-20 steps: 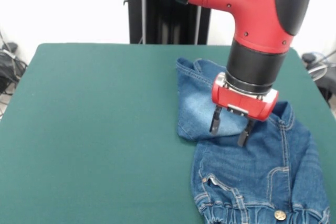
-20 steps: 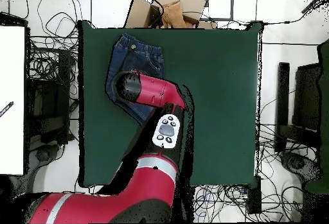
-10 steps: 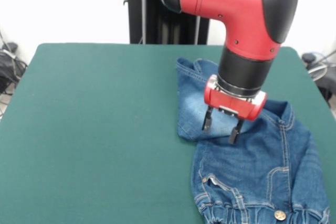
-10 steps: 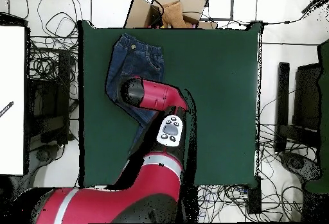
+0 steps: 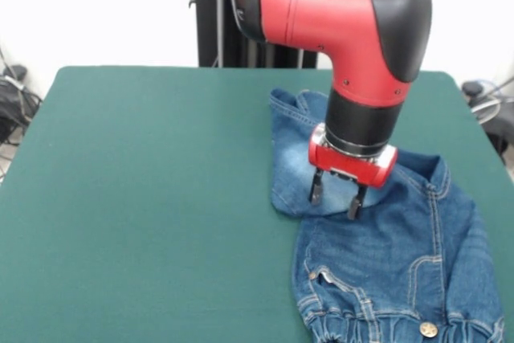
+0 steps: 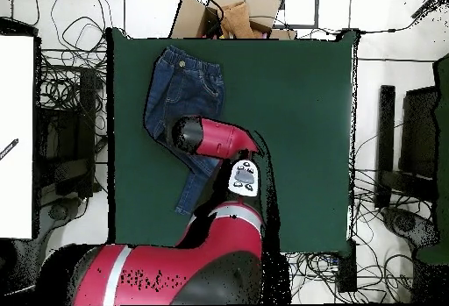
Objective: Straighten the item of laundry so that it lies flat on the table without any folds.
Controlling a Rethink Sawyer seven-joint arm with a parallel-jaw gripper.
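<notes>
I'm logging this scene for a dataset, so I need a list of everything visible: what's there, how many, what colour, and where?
jeans: one pair, blue denim, near the table's edge, one leg folded over
brass button: one, on the gathered waistband
table: one, dark green cloth, seen in both views
cardboard box: one, brown, on the floor beyond the table in the overhead view
cables: many, black, on the floor around the table
arm: one, red and black
gripper: one, open, just above the folded leg's edge
</notes>
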